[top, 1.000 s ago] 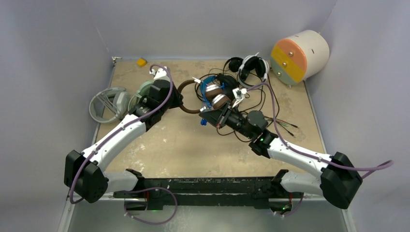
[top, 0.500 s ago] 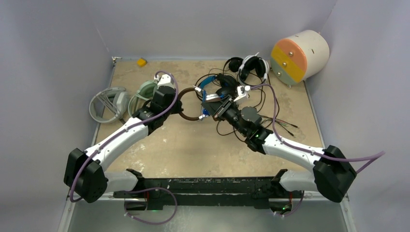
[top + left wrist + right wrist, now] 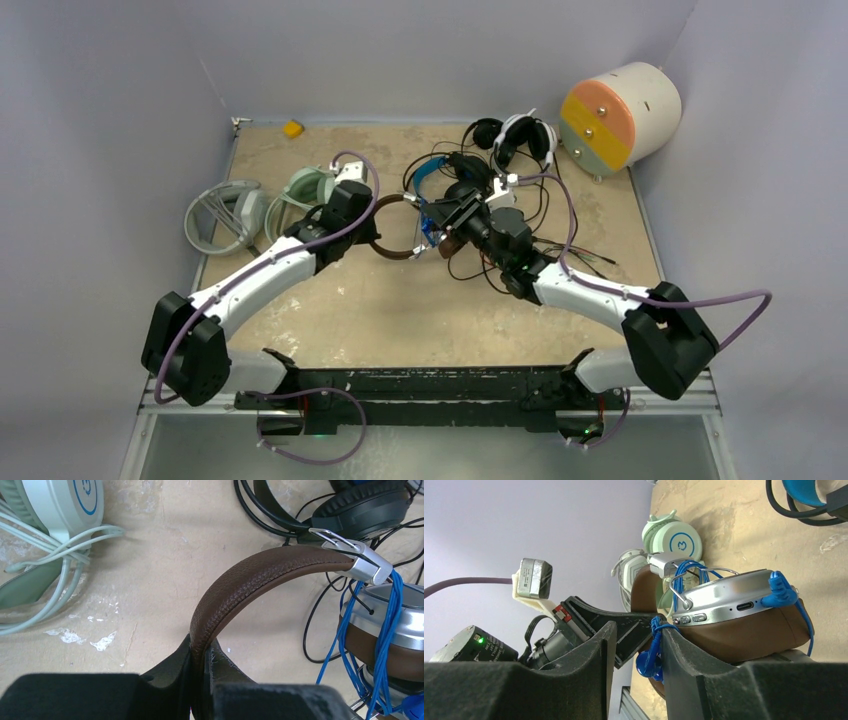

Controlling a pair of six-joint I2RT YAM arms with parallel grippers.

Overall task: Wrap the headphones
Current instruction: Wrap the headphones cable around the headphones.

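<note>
On the tan surface (image 3: 400, 300), the left gripper (image 3: 201, 647) pinched the brown leather headband (image 3: 260, 575) of the brown-and-silver headphones (image 3: 744, 625). The right gripper (image 3: 640, 630) stood spread around the thin blue cable (image 3: 650, 652) looped over them. Only the right wrist view showed the silver earcup's port and buttons. A mint-green headset (image 3: 60, 505) lay close left. A black headset (image 3: 360, 510) and tangled black cords crowded behind, with a cream cylinder (image 3: 620, 115) at the far right.

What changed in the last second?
The right gripper pushed farther out over the brown headset's earcups and its jaws parted, the blue cable between them. The left gripper, clamped on the brown headband throughout, drew it slightly nearer. The other headsets, cream cylinder and yellow block stayed put.
</note>
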